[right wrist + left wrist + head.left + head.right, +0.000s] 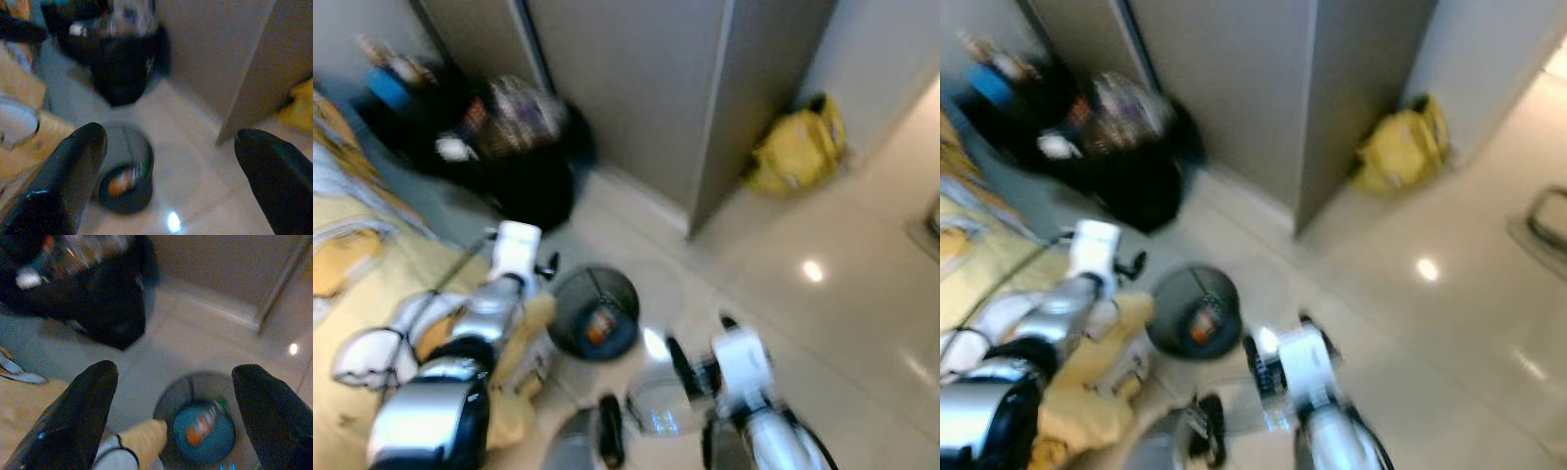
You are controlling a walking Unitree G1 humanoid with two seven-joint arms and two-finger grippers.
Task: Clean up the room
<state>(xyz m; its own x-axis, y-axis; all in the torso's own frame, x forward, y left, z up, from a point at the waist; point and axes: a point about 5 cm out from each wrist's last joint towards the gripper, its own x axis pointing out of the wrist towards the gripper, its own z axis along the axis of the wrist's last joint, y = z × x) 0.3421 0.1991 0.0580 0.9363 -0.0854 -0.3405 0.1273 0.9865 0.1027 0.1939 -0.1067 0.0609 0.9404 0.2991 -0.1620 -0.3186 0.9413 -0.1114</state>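
Below both wide-spread hands, a round dark mesh bin sits on glossy tile

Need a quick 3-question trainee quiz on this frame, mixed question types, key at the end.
1. True or false: the round wire bin on the floor already has something in it.
2. Multiple choice: the yellow bag lies A) inside the bin, B) against the wall by the grey panel's corner, C) on the bed.
3. Fill in: in the wrist views the left gripper and the right gripper both have their fingers ____.

Key: 1 true, an orange and green item lies at the bottom; 2 B; 3 open.
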